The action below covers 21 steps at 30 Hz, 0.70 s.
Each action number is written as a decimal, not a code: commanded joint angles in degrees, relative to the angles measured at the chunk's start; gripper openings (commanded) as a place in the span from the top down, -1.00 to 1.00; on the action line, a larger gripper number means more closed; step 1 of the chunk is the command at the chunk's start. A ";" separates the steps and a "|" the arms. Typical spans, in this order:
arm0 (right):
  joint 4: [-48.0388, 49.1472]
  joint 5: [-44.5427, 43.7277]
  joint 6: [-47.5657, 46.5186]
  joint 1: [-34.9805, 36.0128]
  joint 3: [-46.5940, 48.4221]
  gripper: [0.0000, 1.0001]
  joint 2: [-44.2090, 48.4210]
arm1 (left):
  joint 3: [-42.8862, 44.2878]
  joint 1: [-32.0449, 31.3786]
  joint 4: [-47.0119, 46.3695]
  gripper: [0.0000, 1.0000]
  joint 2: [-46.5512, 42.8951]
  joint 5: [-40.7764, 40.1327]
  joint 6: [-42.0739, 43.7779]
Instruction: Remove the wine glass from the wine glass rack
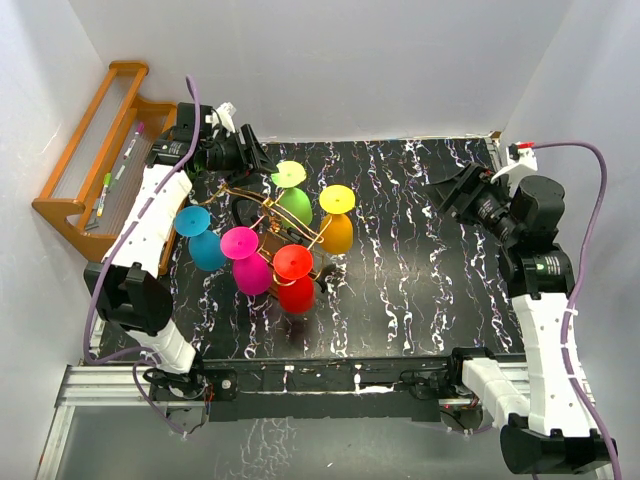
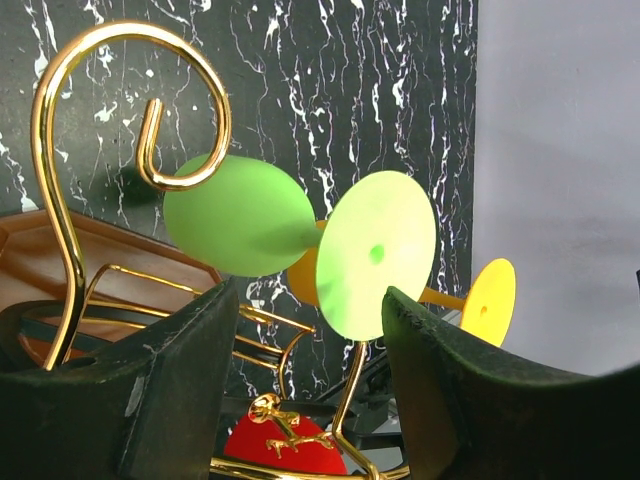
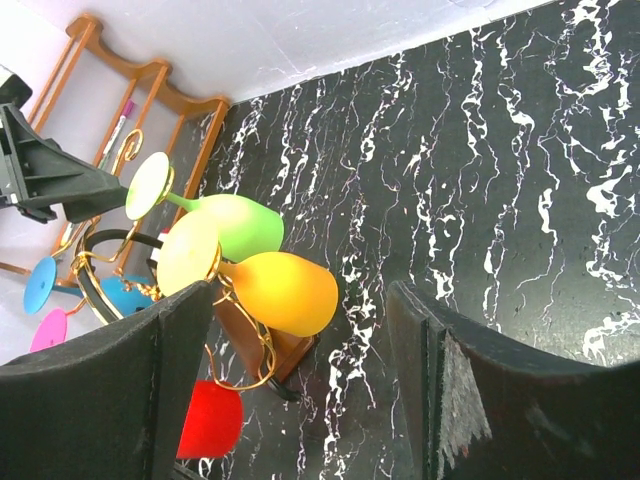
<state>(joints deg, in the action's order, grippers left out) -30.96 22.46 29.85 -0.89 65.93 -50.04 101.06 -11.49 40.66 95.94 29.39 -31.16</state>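
open left claw (image 2: pixel 310 295) faces green wine glass (image 2: pixel 240 215); right wrist view shows right claw (image 3: pixel 300 290) open.

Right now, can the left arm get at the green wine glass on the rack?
Probably yes. The left gripper is open and faces the green wine glass, its foot straight ahead between the fingers. Only the wine glass rack scroll beside the bowl crowds it.

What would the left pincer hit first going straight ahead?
Likely the green wine glass: its foot disc sits dead ahead between the left pincer's open fingers. Depth unclear; the rack's gold scroll lies off left.
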 commanded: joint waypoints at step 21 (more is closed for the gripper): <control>2.39 -2.41 -1.46 -0.28 -3.60 -0.47 1.44 | -3.24 -0.28 -4.78 0.05 -3.54 6.98 -3.52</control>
<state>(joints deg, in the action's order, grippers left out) -31.46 20.93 28.80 -0.89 62.33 -48.84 98.21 -11.49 36.51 95.22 34.09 -34.17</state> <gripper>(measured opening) 0.733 0.501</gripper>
